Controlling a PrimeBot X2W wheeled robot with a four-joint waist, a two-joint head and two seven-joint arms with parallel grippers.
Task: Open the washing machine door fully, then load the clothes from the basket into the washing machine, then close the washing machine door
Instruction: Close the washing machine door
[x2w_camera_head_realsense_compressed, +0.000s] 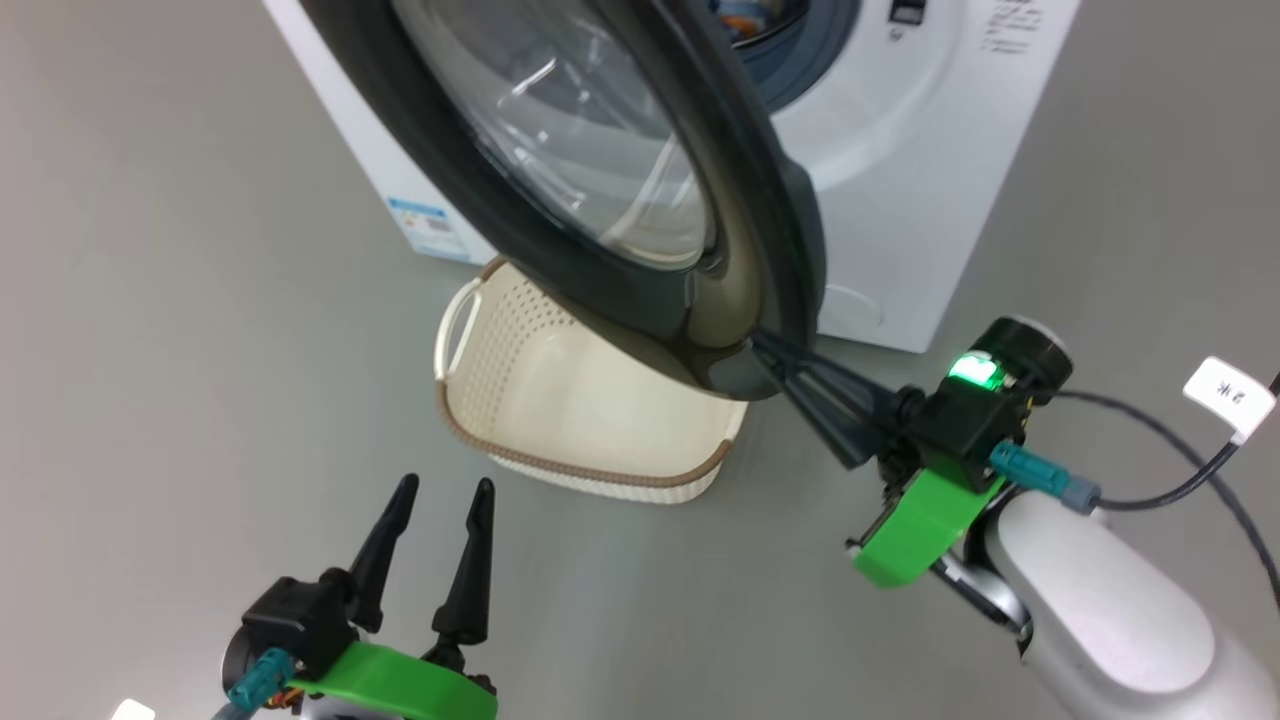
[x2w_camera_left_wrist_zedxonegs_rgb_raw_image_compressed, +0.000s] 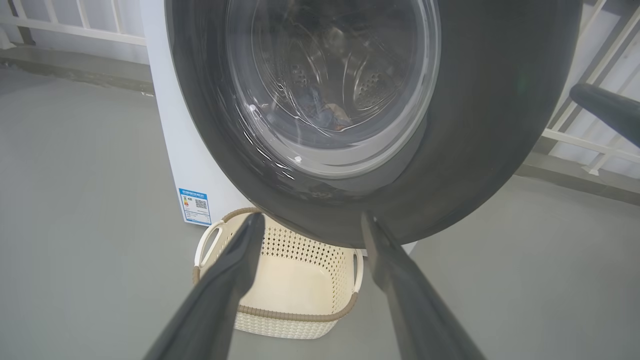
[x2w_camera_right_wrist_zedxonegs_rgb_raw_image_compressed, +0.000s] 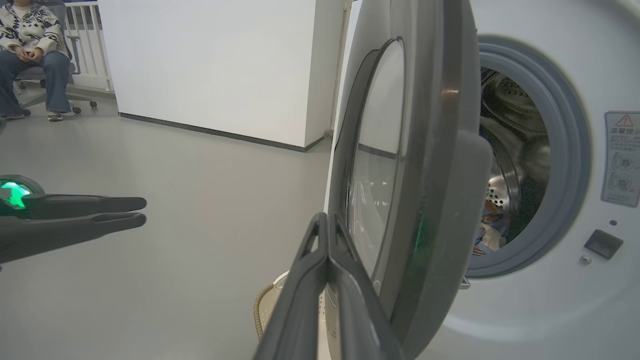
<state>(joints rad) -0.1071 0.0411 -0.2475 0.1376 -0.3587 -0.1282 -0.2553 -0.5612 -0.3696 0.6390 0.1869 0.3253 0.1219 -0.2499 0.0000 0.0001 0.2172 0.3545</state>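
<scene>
The washing machine (x2w_camera_head_realsense_compressed: 900, 200) (x2w_camera_right_wrist_zedxonegs_rgb_raw_image_compressed: 550, 310) stands with its door (x2w_camera_head_realsense_compressed: 740, 180) (x2w_camera_left_wrist_zedxonegs_rgb_raw_image_compressed: 475, 125) (x2w_camera_right_wrist_zedxonegs_rgb_raw_image_compressed: 435, 175) swung partway out over the basket (x2w_camera_head_realsense_compressed: 600, 470) (x2w_camera_left_wrist_zedxonegs_rgb_raw_image_compressed: 290, 315) (x2w_camera_right_wrist_zedxonegs_rgb_raw_image_compressed: 262, 305), whose visible part holds nothing. Clothes (x2w_camera_head_realsense_compressed: 745, 20) (x2w_camera_left_wrist_zedxonegs_rgb_raw_image_compressed: 325, 112) (x2w_camera_right_wrist_zedxonegs_rgb_raw_image_compressed: 487, 230) lie inside the drum. My right gripper (x2w_camera_head_realsense_compressed: 757, 342) (x2w_camera_right_wrist_zedxonegs_rgb_raw_image_compressed: 327, 217) is shut with nothing between its fingers, and its tips are against the outer side of the door's lower rim. My left gripper (x2w_camera_head_realsense_compressed: 440, 490) (x2w_camera_left_wrist_zedxonegs_rgb_raw_image_compressed: 312, 220) hangs open in front of the basket, apart from it.
A black cable (x2w_camera_head_realsense_compressed: 1180, 480) with a white tag hangs above the grey floor at the right. A white wall block (x2w_camera_right_wrist_zedxonegs_rgb_raw_image_compressed: 215, 65) stands behind, and a person (x2w_camera_right_wrist_zedxonegs_rgb_raw_image_compressed: 30, 55) sits on a chair far off. A white railing (x2w_camera_left_wrist_zedxonegs_rgb_raw_image_compressed: 590, 135) runs behind the machine.
</scene>
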